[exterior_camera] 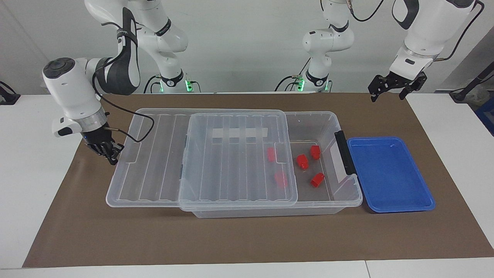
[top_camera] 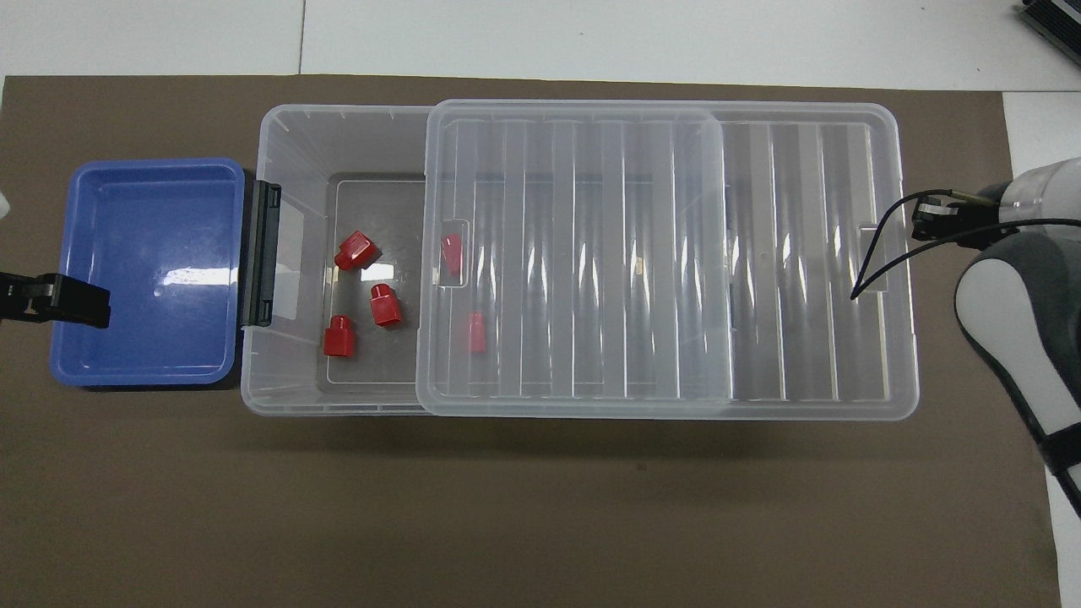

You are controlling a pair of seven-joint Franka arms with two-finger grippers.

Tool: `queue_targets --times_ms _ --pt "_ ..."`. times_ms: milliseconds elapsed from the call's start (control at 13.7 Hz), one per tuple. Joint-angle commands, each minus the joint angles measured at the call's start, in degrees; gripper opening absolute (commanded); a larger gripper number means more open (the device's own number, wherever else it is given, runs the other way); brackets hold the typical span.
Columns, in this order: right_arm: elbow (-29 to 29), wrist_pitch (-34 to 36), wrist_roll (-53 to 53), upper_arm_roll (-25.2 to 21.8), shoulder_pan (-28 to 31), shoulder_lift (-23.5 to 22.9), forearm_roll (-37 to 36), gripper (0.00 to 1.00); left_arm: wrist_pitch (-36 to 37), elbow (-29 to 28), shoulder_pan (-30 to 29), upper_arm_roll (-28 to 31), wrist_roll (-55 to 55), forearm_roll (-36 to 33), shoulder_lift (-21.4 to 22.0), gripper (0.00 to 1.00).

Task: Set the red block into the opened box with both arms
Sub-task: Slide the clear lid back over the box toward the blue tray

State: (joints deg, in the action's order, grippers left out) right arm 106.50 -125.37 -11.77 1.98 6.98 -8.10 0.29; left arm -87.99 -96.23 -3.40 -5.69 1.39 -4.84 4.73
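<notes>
The clear box point(exterior_camera: 332, 116) point(top_camera: 287, 118) lies along the mat. Its ribbed lid point(exterior_camera: 231, 162) point(top_camera: 591, 253) is slid toward the right arm's end, so the end by the black handle point(exterior_camera: 344, 152) is uncovered. Several red blocks lie inside. Three are in the uncovered part, among them a red block point(exterior_camera: 302, 161) point(top_camera: 385, 304), and two show through the lid. My right gripper point(exterior_camera: 111, 155) is shut and low, right beside the lid's overhanging end; I cannot tell if it touches. My left gripper point(exterior_camera: 389, 89) hangs open and empty, high over the blue tray's outer edge.
An empty blue tray point(exterior_camera: 389, 173) point(top_camera: 143, 270) sits against the box's handle end, toward the left arm's end. A brown mat point(exterior_camera: 247, 235) covers the white table. The right arm's cable point(top_camera: 878, 253) loops over the lid's end.
</notes>
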Motion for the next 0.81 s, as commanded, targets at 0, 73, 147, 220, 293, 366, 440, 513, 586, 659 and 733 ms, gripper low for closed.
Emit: queue_targets --times_ms 0,73,147,220,293,366,440,513,586,659,733 --pt "-0.24 -0.66 0.61 0.48 -1.61 -0.08 -0.02 0.00 -0.16 -1.33 -0.29 0.33 0.98 0.88 1.60 1.00" --pt "-0.24 -0.66 0.35 0.48 -2.32 -0.17 -0.02 0.00 0.01 -1.33 -0.29 0.33 1.07 0.88 1.60 1.00" --pt "-0.41 -0.66 0.35 0.48 -2.41 -0.34 -0.02 0.00 0.10 -1.33 -0.29 0.33 1.07 0.97 1.60 1.00" --pt "-0.59 -0.75 0.35 0.57 -2.59 -0.43 -0.02 0.00 0.10 -1.33 -0.29 0.33 1.07 0.97 1.60 1.00" --pt "-0.59 -1.79 0.26 0.48 -3.63 -0.52 -0.02 0.00 0.01 -1.33 -0.29 0.33 1.07 0.97 1.60 1.00" --pt "-0.59 -2.85 0.08 0.48 -4.86 -0.69 0.06 0.00 0.01 -1.24 -0.29 0.33 1.15 0.97 1.69 1.00" --pt "-0.59 -3.12 0.08 0.48 -5.05 -0.78 -0.02 0.00 0.01 -1.24 -0.29 0.33 1.16 0.97 1.69 1.00" --pt "-0.59 -3.12 0.08 0.57 -5.75 -0.87 -0.02 0.00 -0.07 -1.24 -0.20 0.33 1.16 0.97 1.60 1.00" --pt "-0.59 -3.21 0.08 0.48 -6.80 -1.13 0.06 0.00 -0.08 -1.33 -0.20 0.33 1.33 0.97 1.69 1.00" --pt "-0.59 -3.47 0.08 0.48 -7.59 -1.13 0.06 0.00 0.10 -1.33 -0.20 0.33 2.98 0.97 1.69 1.00" --pt "-0.59 -3.91 0.08 0.57 -8.12 -1.22 0.06 0.00 0.01 -1.33 -0.29 0.33 5.52 0.97 1.69 1.00"
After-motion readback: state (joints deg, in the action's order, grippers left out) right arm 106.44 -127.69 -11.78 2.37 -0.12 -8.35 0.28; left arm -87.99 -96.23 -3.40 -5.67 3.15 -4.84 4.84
